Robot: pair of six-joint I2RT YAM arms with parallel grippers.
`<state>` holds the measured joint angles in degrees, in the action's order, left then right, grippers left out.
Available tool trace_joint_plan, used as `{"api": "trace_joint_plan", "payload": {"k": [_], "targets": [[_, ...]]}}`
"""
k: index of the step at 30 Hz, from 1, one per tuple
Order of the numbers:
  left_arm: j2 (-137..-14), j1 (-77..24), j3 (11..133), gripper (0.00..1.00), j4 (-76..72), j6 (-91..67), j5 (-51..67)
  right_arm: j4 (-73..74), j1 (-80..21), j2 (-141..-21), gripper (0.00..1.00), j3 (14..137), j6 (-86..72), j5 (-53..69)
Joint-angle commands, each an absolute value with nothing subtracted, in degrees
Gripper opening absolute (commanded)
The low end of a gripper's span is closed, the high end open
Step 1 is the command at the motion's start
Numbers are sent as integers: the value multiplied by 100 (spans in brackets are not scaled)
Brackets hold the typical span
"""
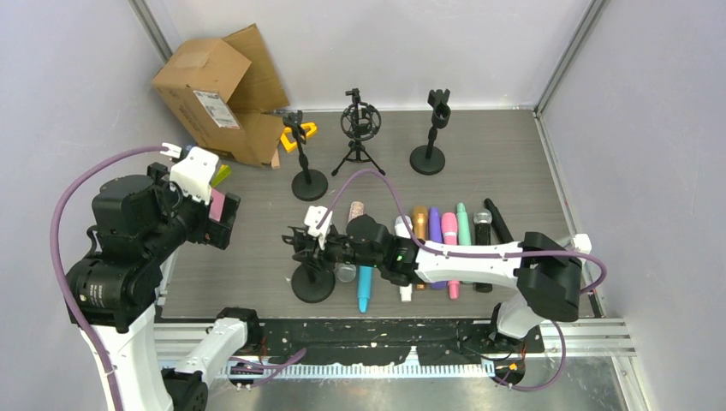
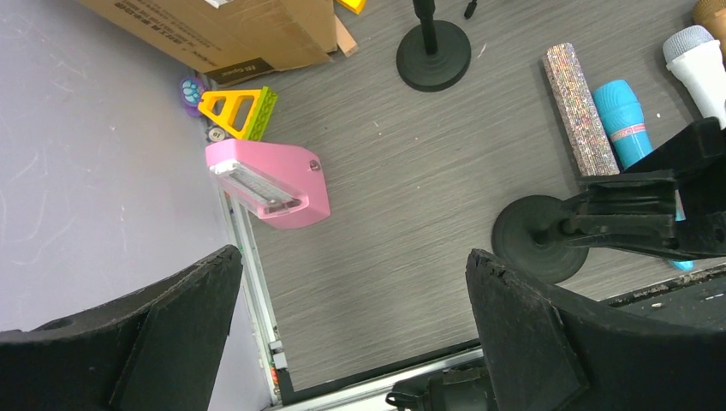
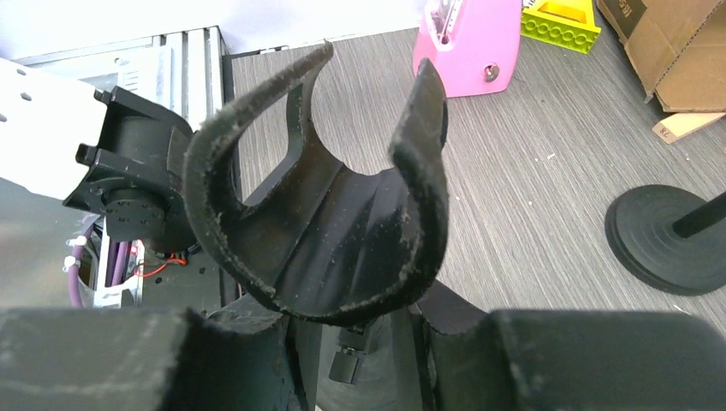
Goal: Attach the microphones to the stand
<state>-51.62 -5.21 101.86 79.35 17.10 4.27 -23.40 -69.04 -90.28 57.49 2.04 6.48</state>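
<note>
Right gripper [image 1: 306,244] is clamped on the neck of the near stand [image 1: 312,284], just under its empty U-clip [image 3: 342,197], with the arm stretched leftward and low over the table [image 1: 257,248]. The microphones [image 1: 435,227] lie in a row beneath and right of that forearm, long axes running near to far. The cyan microphone [image 1: 365,287] lies just beside the stand's base. Left gripper [image 2: 353,265] hangs raised at the left edge, jaws wide and empty, farther from the row.
</note>
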Motion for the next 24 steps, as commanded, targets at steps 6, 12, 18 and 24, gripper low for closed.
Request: {"api": "trace_joint_plan", "payload": {"k": [6,12,18,24], "targets": [[-5138,-492,10135,100,7639,1668,652,-2256,-6935,-8227,5,5397,178,543],[-5116,-496,10085,100,7585,1670,691,-1961,-6935,-8197,12,5422,129,646],[-5089,-494,10039,100,7576,1696,695,-1966,-6943,-8331,54,5341,-148,646],[-5096,-494,9982,99,7590,1729,721,-1836,-6943,-8014,81,5231,-322,458]]}}
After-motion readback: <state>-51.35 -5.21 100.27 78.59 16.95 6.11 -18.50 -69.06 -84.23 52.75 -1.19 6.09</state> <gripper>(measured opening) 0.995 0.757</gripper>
